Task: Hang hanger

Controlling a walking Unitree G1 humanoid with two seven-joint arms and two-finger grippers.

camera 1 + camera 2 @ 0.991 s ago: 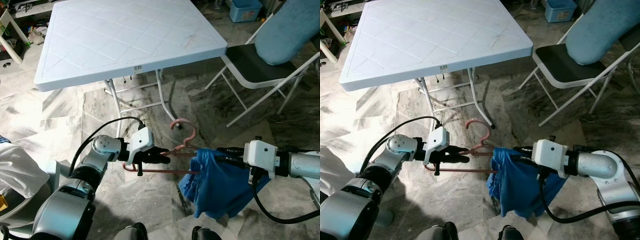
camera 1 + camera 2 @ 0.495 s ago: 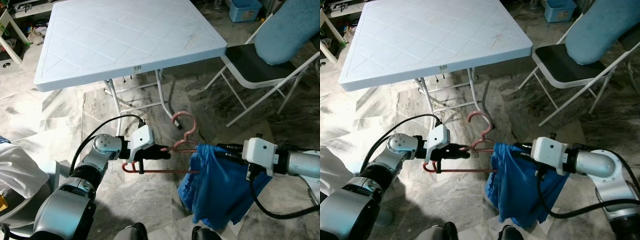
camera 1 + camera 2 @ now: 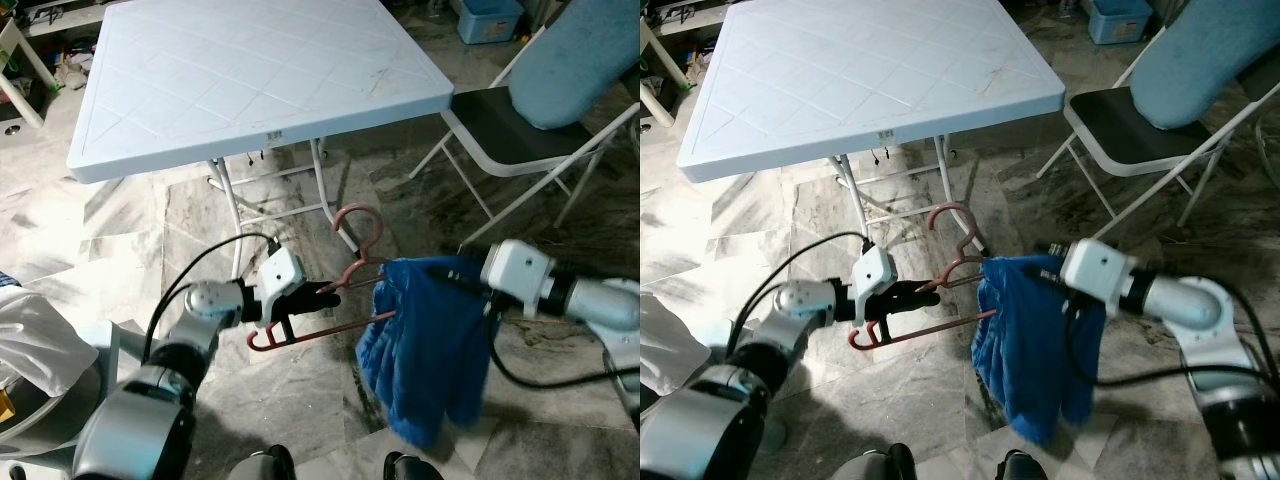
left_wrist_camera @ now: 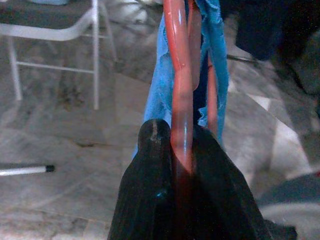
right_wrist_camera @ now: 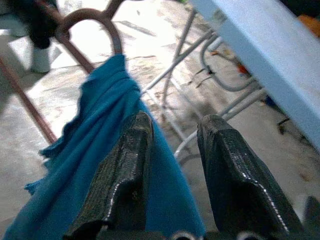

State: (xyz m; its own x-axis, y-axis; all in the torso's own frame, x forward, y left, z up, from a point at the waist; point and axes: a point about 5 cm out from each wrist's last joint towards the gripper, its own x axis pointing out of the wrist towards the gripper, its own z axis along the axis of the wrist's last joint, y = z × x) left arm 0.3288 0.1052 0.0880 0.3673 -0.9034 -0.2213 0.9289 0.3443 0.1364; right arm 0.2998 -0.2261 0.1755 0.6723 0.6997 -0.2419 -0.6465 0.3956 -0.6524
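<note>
A large white folding table (image 3: 250, 80) stood at the far side of the marble floor (image 3: 130, 250), with a white folding chair (image 3: 520, 140) at the far right carrying a pale blue cushion (image 3: 590, 60). A blue bin (image 3: 490, 20) sat beyond it at the far edge. Nearer the robot, a blue garment (image 3: 425, 340) hung down in front of it, draped over the right end of a pink hanger (image 3: 320, 330) that was held in the air above the floor, near the table's legs, tilted with its hook (image 3: 355, 225) pointing up and away. The right gripper (image 5: 172, 145) was at the top of the garment with its two fingers parted and blue cloth lying between them; whether they pinched it could not be told. The left gripper (image 4: 182, 145) had its fingers clamped on the hanger's left arm.
</note>
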